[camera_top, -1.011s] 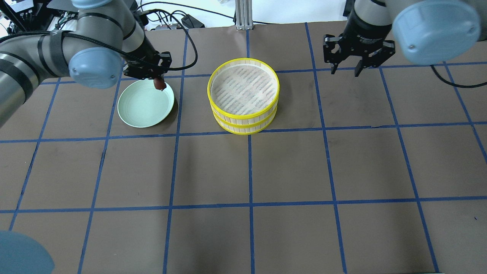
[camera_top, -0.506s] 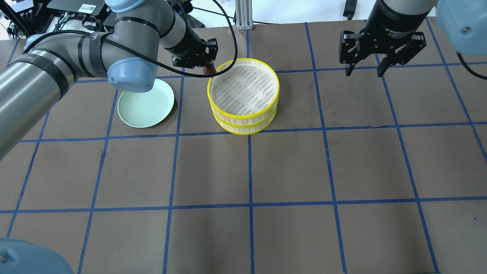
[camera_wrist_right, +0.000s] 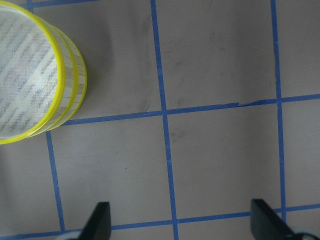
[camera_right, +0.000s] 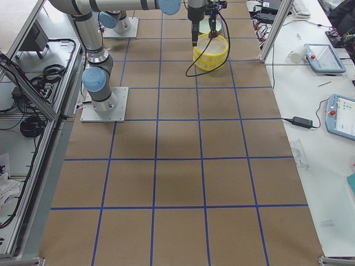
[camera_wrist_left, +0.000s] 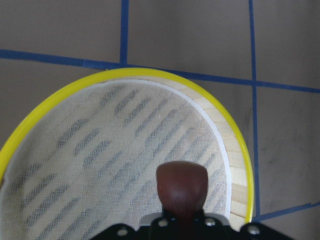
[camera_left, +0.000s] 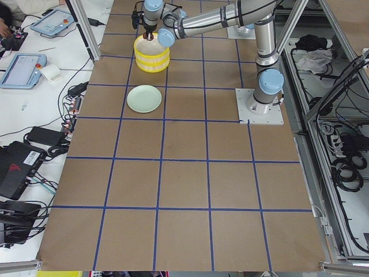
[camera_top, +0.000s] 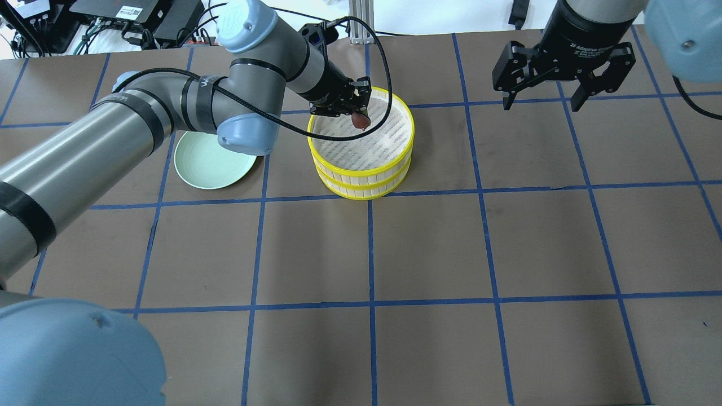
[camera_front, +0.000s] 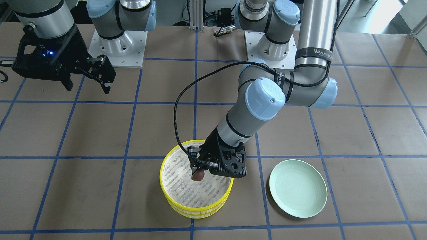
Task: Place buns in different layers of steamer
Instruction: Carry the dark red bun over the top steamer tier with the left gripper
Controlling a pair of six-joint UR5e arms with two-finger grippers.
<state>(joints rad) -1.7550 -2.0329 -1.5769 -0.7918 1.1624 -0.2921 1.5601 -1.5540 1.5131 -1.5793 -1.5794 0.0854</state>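
My left pincer (camera_top: 357, 113), closed on the brown bun (camera_top: 360, 120), has swung right from the plate (camera_top: 208, 163). It now hangs over the mesh of the top tray (camera_top: 411, 135) of the stacked steamer. The bun is held above the mesh, not yet set down, so letting go looks like my next step. I see no white bun in any view. My right pincer (camera_top: 541, 106) hangs wide open and empty over the worktop (camera_top: 507, 254), far right.

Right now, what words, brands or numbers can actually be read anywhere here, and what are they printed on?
"WANJEED": white print on the black strap around the left arm.
"2F Adaptive": on the black body of the right gripper; the words after it are too blurred.
White label on a black box: too small to read.
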